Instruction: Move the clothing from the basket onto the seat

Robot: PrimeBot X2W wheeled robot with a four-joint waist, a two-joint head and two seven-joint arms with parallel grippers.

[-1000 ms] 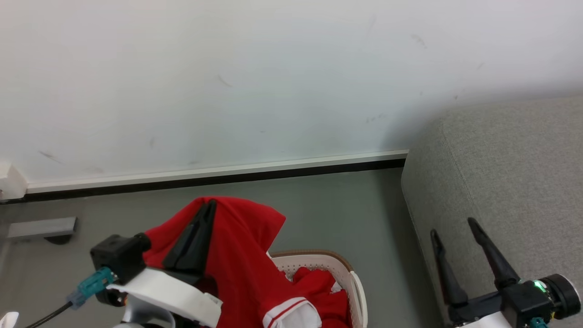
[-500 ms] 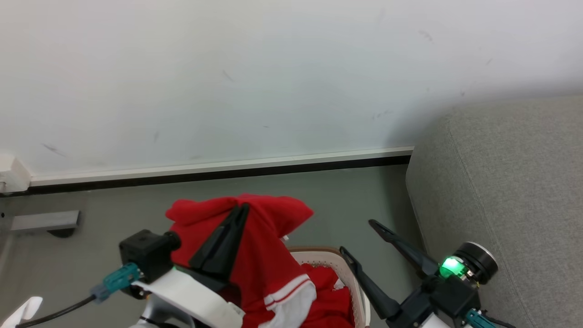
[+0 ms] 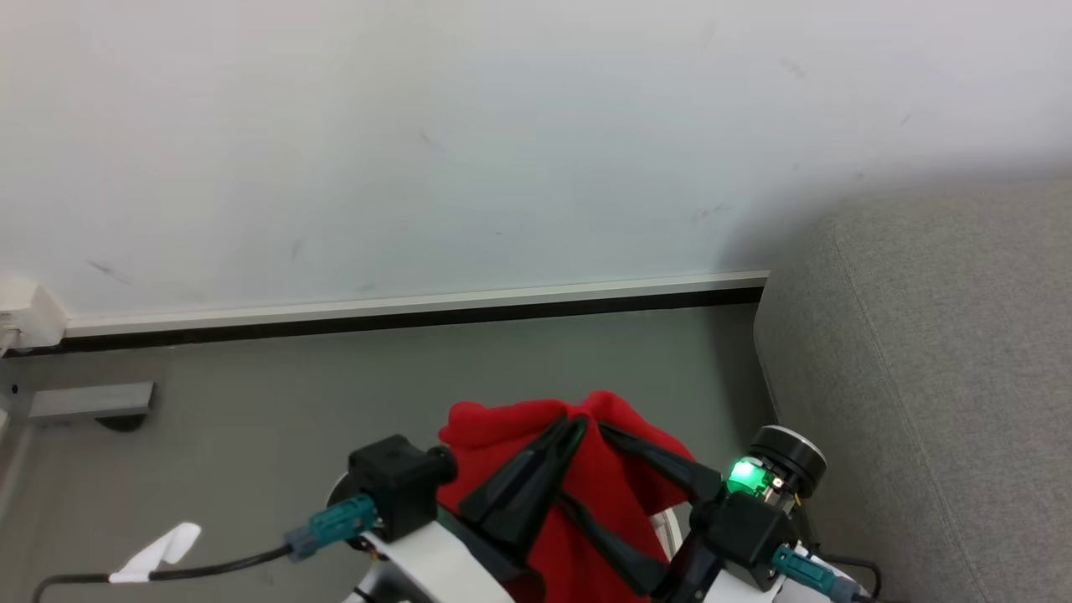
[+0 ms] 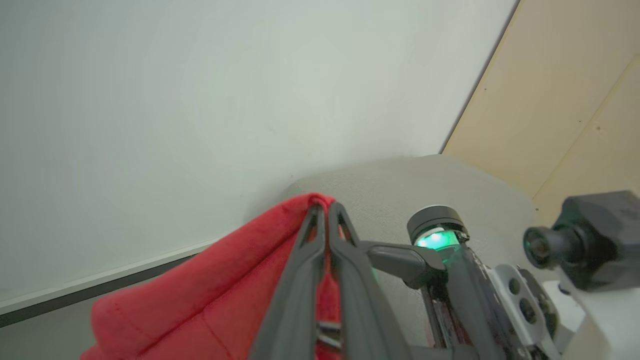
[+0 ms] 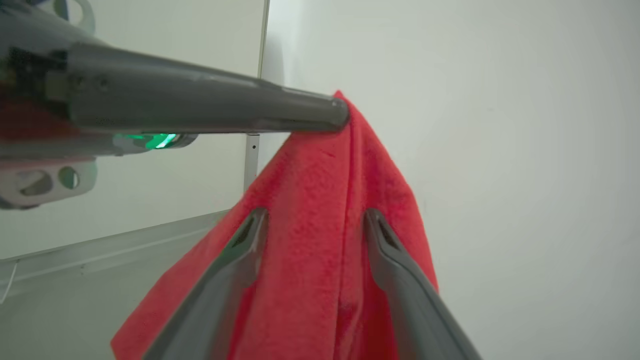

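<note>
A bright red piece of clothing hangs in the air from my left gripper, which is shut on its top fold. The left wrist view has the same pinch, left gripper on red cloth. My right gripper is open, one finger on each side of the hanging cloth. In the right wrist view, the right gripper frames the cloth below the left fingers. The grey seat stands to the right. The basket is almost hidden; a pale sliver of rim peeks out.
A white wall with a dark baseboard runs behind the grey floor. A grey block lies on the floor at the left. A black cable with a white tag trails from my left wrist.
My left gripper has carried the red garment to the right, toward the seat. My right gripper swung left from beside the seat, and its open fingers now straddle the cloth.
</note>
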